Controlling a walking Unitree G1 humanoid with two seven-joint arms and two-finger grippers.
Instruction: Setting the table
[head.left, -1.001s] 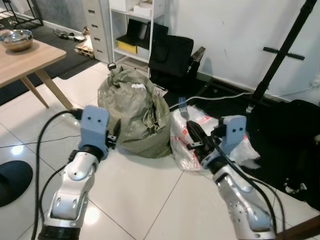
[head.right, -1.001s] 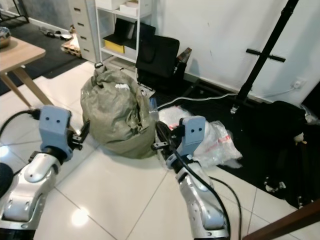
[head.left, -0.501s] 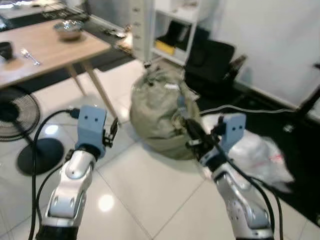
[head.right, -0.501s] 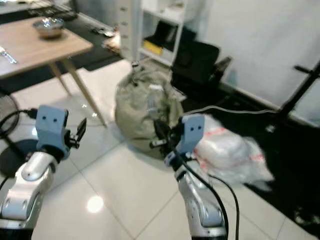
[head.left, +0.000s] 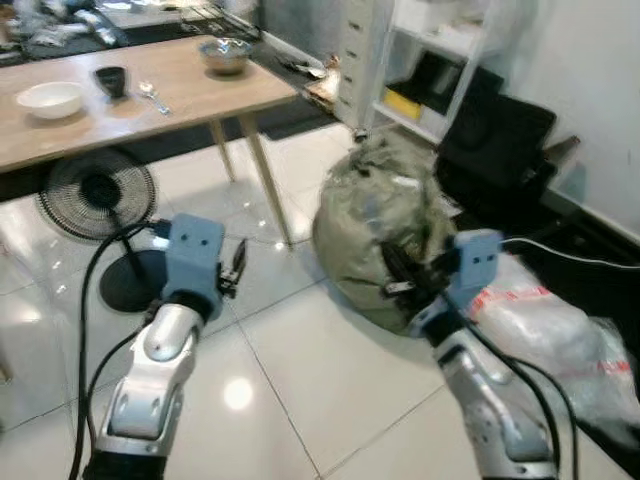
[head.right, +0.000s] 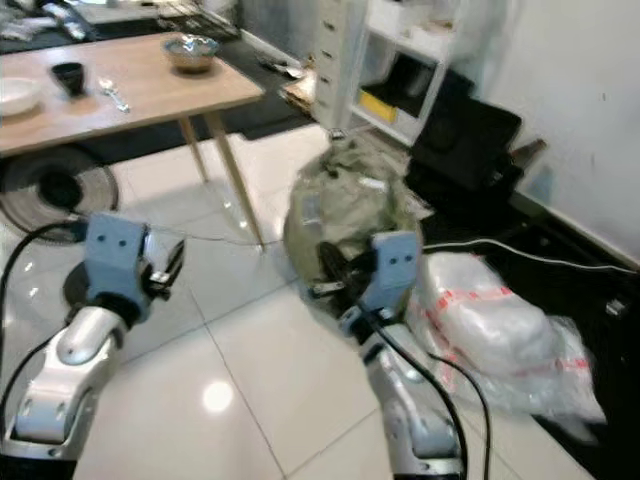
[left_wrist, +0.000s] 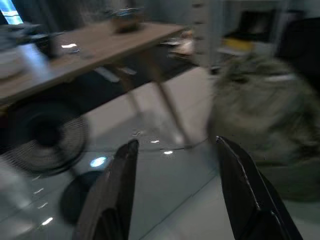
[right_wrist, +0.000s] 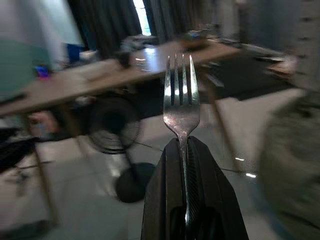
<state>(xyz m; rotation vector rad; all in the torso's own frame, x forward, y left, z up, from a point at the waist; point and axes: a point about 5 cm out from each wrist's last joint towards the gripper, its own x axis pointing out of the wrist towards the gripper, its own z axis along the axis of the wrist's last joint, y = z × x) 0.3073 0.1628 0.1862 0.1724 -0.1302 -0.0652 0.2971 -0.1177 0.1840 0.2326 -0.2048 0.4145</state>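
Observation:
My right gripper is shut on the handle of a silver fork, which stands tines up between the fingers. In the head views the right gripper is held out over the tiled floor in front of a green sack. My left gripper is open with nothing in it, raised at the left. A wooden table stands at the far left. On it are a white bowl, a black cup, a spoon and a metal bowl.
A floor fan stands under the table's near side, its round base by my left arm. A white plastic bag lies right of the sack. White shelves and a black bag stand against the back wall.
The whole view has swung left, so the table with its dishes and the fan have come into sight. Both arms keep their pose, the fork still held.

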